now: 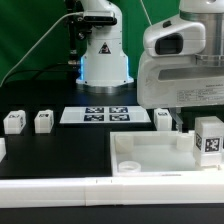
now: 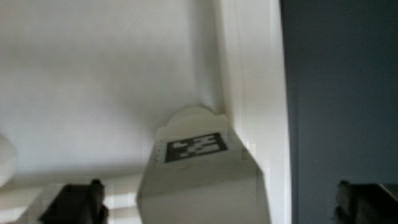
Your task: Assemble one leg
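Observation:
A white leg (image 1: 208, 138) with a black-and-white tag stands upright at the near right corner of the large white tray-like part (image 1: 150, 160). My gripper (image 1: 192, 125) hangs just above and around it. In the wrist view the leg (image 2: 199, 165) stands between my two dark fingertips (image 2: 75, 202), one on each side with a gap, so the gripper (image 2: 221, 205) is open and not touching it. The leg stands against the tray's raised rim (image 2: 249, 60). Three more legs stand on the black table: two on the exterior view's left (image 1: 12, 121) (image 1: 43, 121) and one (image 1: 163, 119) behind the tray.
The marker board (image 1: 105, 114) lies flat behind the tray, in front of the robot base (image 1: 103, 60). A white rail (image 1: 100, 190) runs along the table's front edge. A small white object (image 1: 2, 148) shows at the exterior view's left edge.

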You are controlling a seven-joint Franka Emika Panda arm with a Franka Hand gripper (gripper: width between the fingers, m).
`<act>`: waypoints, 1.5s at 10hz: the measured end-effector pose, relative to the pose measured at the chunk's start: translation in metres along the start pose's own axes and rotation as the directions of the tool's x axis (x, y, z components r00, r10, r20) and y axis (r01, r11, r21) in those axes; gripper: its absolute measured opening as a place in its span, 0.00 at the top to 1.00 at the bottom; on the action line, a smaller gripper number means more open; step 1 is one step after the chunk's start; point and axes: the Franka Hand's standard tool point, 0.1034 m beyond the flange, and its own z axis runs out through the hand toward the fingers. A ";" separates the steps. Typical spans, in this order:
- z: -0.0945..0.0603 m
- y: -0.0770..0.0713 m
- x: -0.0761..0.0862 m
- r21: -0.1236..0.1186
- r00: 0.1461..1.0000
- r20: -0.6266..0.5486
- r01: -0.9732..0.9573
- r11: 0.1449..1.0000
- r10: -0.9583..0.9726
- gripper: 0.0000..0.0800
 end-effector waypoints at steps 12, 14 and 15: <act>-0.001 0.002 0.001 0.005 0.983 -0.012 -0.183 0.983 0.183 0.63; -0.001 0.000 0.001 0.005 0.920 -0.012 -0.391 0.920 0.391 0.63; -0.001 -0.001 0.001 0.005 0.865 -0.012 -0.502 0.865 0.502 0.63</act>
